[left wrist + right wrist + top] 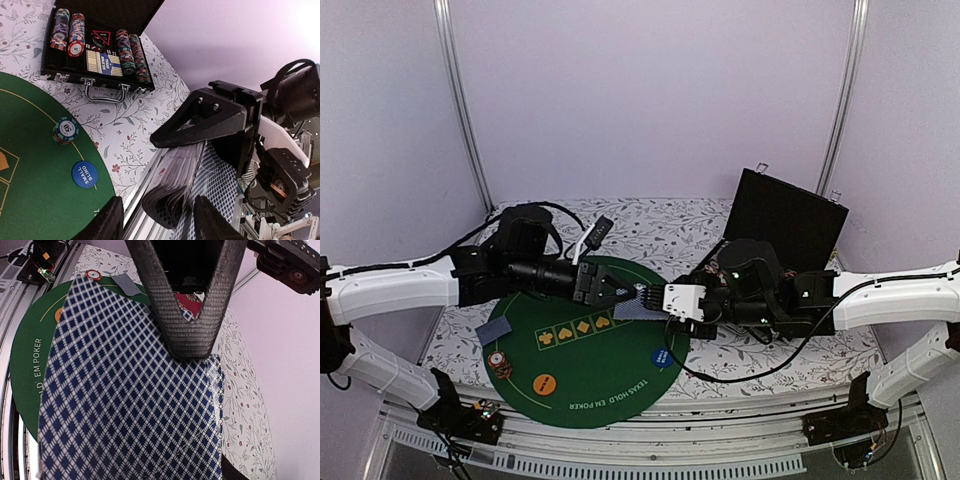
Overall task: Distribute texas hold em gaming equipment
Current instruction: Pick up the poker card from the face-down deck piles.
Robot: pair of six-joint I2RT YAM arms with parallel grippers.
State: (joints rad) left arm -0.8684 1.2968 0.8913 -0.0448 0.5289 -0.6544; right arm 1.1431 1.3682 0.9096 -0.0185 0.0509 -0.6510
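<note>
1. Closing in the scene with plain lilac walls (650,90), smooth and matte, crossed by two thin metal rails (460,100).
2. Covering the table as a pale cloth (660,225), printed with grey leafy sprigs.
3. Lying flat on that cloth as a round green felt mat (610,395), lettered in yellow along its near rim and showing a row of card-suit boxes.
4. Standing open at the far right as a hard black case (785,220), holding rows of striped chips (127,50) on edge.
5. Hanging above the mat's far right part as a deck of cards (125,405), thin and glossy, backs in a blue-and-white diamond lattice, edges fanning slightly.
6. Clamping that deck from the right with the right gripper (656,302), one black ribbed finger (192,330) pressing on the top card.
7. Straddling the deck's other end with the left gripper (619,293), fingers on either side; not showing clearly whether pressing or not.
8. Resting face down on the mat's left side as a single card (493,332).
9. Sitting just beside it as a short chip stack (500,362), with a second stack (66,130) at the mat's right rim.
10. Dotting the mat as an orange button (544,382) and a blue button (84,174), both flat discs.
</note>
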